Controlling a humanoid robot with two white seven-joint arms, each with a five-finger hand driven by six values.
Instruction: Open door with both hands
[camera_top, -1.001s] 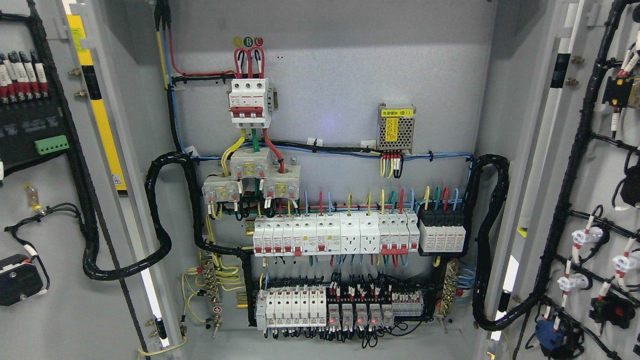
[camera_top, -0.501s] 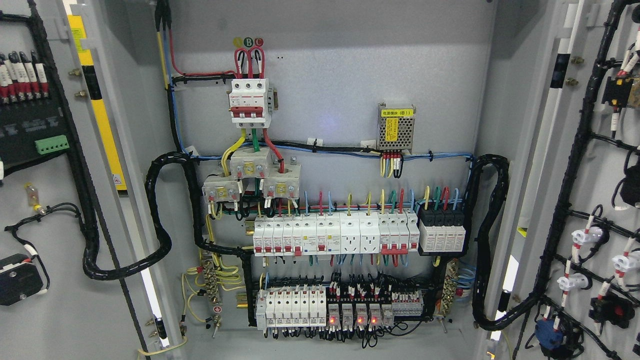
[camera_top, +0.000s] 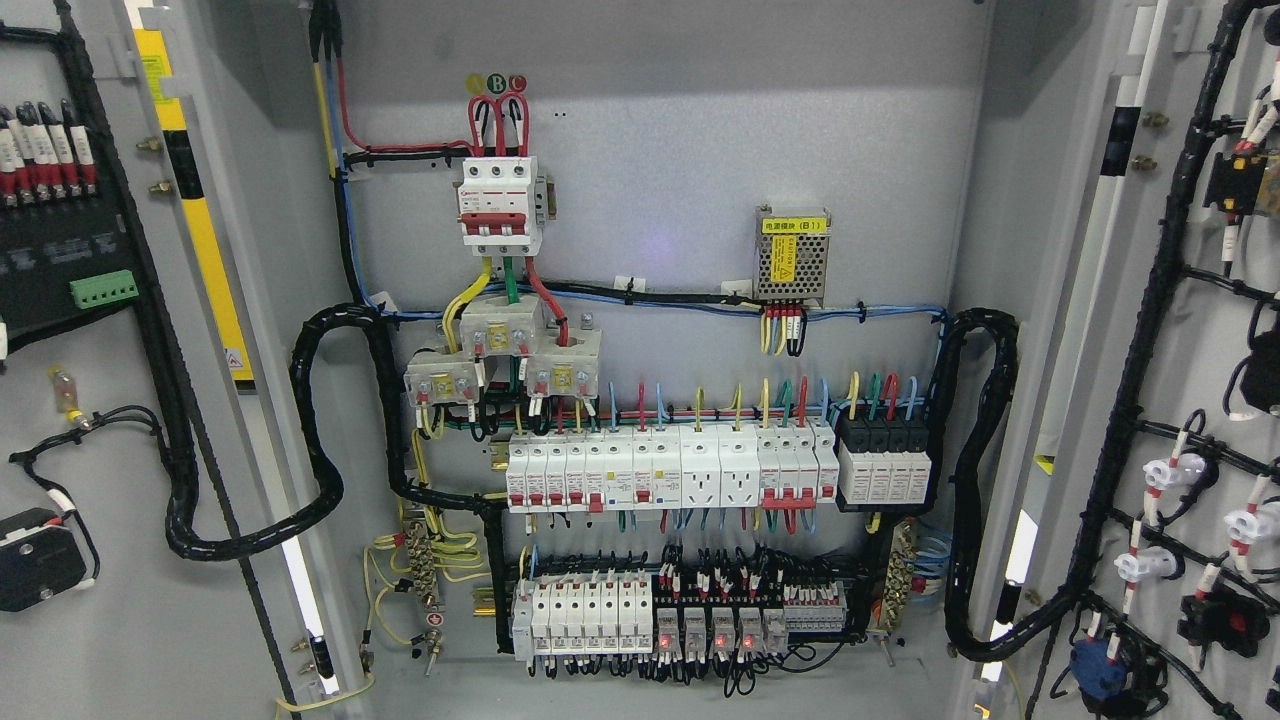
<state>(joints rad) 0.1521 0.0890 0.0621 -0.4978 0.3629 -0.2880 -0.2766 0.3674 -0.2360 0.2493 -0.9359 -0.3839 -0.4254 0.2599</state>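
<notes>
Across the whole head view you look straight into an open electrical cabinet. Its left door (camera_top: 110, 420) is swung wide at the left edge of the picture, inner face toward you, carrying a green terminal block (camera_top: 103, 289) and a black wire loom. The right door (camera_top: 1190, 400) stands open at the right edge in the same way, with black cable runs and small white fittings on its inner face. Between them, on the grey back panel (camera_top: 650, 150), you see a red-and-white main breaker (camera_top: 498, 207) at upper left, a small power supply (camera_top: 792, 255) with a yellow label to its right, and a row of white breakers (camera_top: 665, 472) below. Neither robot hand appears in view, so you cannot tell how their fingers stand.
</notes>
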